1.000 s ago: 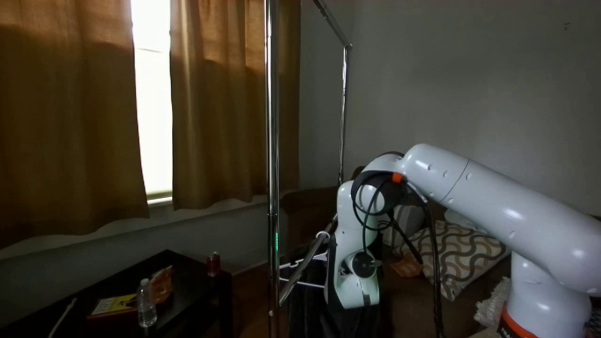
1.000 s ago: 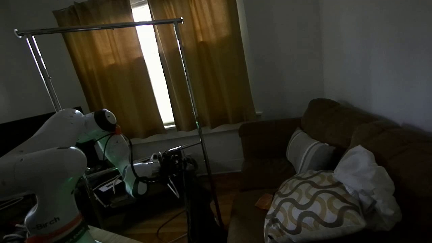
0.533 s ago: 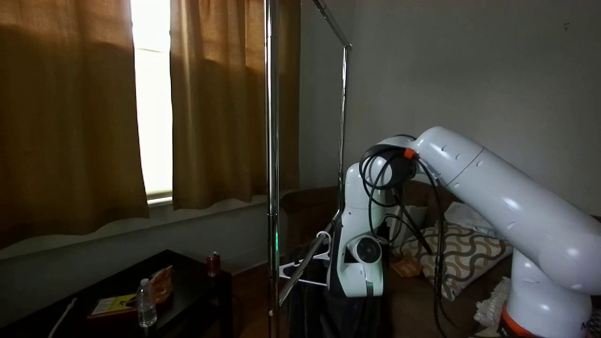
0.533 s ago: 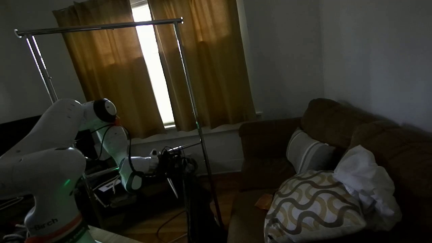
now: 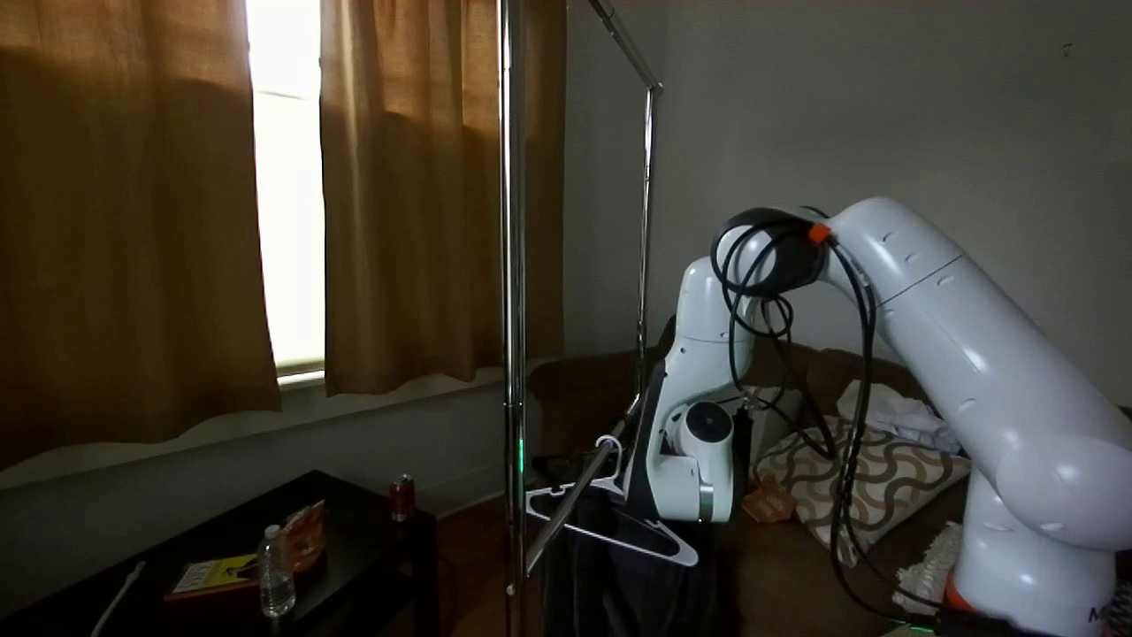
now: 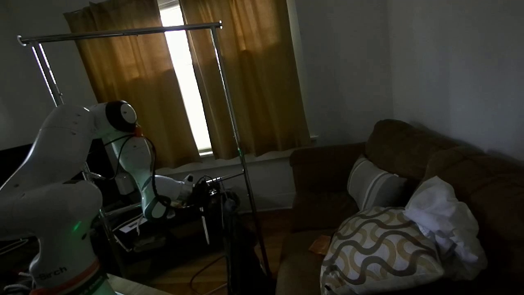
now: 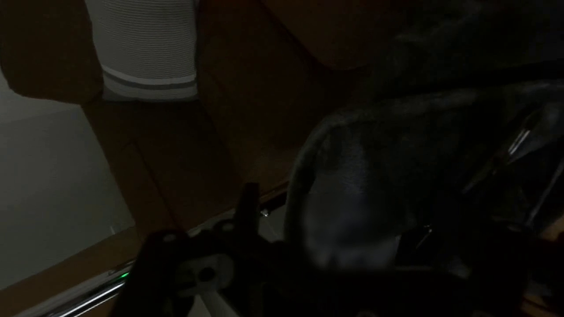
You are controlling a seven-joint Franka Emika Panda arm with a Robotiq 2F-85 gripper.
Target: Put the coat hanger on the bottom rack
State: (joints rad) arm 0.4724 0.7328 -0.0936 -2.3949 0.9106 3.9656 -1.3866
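brown curtains [image 5: 416,195] flank a bright strip of window [image 5: 290,177] in a dim room. the jaws are released, though hard to see: in an exterior view the white robot wrist [image 5: 681,491] hides them, and in the wrist view they show only as dark shapes along the lower edge. just beside the wrist, the coat hanger [image 5: 623,542] hangs with its hook curved over the bottom rack [image 5: 570,504] and its body below that bar; whether the jaws touch it is hidden too. the bar belongs to a tall chrome clothes stand [image 5: 513,265], whose top rail [image 6: 123,32] runs high above in both exterior views. farther out, a dark low worktop [image 5: 354,504] carries a clear bottle [image 5: 275,575] and a red can [image 5: 401,498]. on a brown sofa [image 6: 393,139] lie a striped pillow [image 6: 374,184], a wavy-patterned pillow [image 6: 380,246] and, beside the latter, a crumpled white bundle [image 6: 446,225].
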